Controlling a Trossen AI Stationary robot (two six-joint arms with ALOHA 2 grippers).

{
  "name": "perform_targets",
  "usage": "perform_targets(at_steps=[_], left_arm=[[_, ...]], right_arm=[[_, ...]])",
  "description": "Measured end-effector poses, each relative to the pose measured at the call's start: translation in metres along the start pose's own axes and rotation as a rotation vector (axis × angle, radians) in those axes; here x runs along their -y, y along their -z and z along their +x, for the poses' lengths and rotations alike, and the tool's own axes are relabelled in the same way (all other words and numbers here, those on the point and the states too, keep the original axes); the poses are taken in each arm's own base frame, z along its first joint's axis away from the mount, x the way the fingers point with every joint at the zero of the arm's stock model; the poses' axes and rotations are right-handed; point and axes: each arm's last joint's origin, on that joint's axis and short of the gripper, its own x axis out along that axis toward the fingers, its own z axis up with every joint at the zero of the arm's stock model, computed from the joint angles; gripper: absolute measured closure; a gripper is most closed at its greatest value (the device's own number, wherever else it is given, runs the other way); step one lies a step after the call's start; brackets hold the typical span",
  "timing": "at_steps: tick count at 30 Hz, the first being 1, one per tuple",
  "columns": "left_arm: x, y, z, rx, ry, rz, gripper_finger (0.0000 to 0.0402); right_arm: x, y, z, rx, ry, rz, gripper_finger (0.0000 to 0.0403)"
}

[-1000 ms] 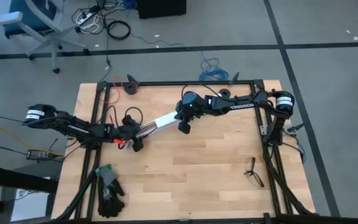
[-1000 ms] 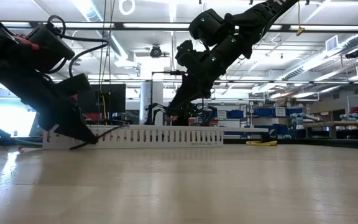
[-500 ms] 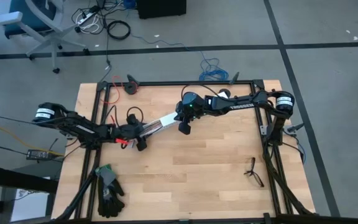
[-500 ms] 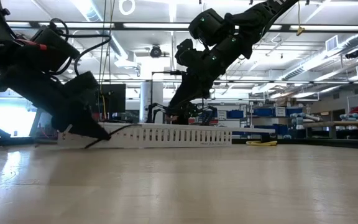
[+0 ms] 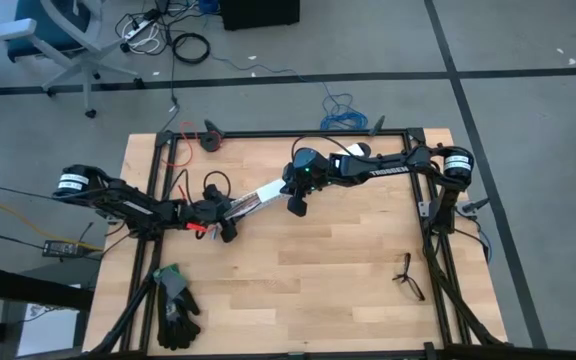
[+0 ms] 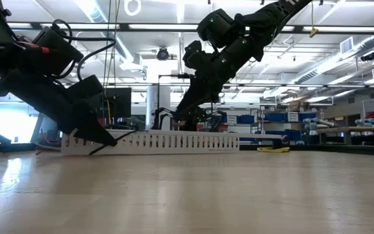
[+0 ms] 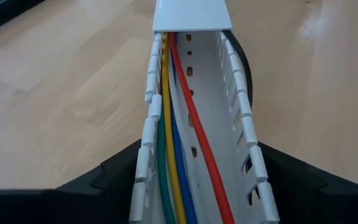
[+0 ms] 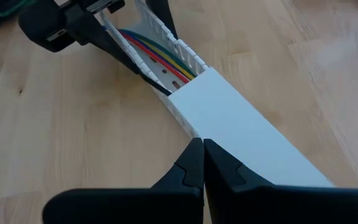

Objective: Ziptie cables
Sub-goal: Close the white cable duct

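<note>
Wooden table (image 5: 348, 260): white slotted channel (image 7: 229, 124) with coloured cables (image 7: 173, 162) inside.

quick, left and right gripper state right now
left gripper: fingers spread around the white slotted channel, gripping its open end with the cables inside.
right gripper: shut, tips in the air above the channel's cover, holding nothing.
</note>
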Motion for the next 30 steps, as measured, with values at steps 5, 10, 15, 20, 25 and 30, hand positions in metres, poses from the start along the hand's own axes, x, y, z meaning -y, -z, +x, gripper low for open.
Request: perform_targets(at_steps=[5, 10, 15, 20, 25, 30], left_arm=[[0.0, 0.0004, 0.0, -0.005, 0.002, -0.016, 0.0128], [0.0001, 0.0006, 0.0, -0.007, 0.007, -0.043, 0.0128], [0.0008, -0.0021, 0.0, 0.018, 0.014, -0.06, 0.0128], [0.0016, -0.0059, -0.0001, 0.055, 0.021, -0.033, 0.0128], [0.0017, -0.0063, -0.0002, 0.059, 0.022, -0.038, 0.0128], [0.0017, -0.0064, -0.0002, 0.06, 0.024, -0.051, 0.0124]], right_arm=[[0.0, 0.0, 0.0, 0.0, 0.0, 0.0, 0.0403], [0.0, 0.0, 0.0, 0.0, 0.0, 0.0, 0.0403], [-0.0004, 0.0002, 0.0, -0.002, -0.001, -0.001, 0.0403], [-0.001, 0.0005, 0.0001, -0.005, -0.002, -0.001, 0.0403], [-0.001, 0.0016, 0.0001, -0.016, -0.002, -0.006, 0.0403], [-0.001, 0.0025, 0.0001, -0.026, -0.002, -0.005, 0.0403]])
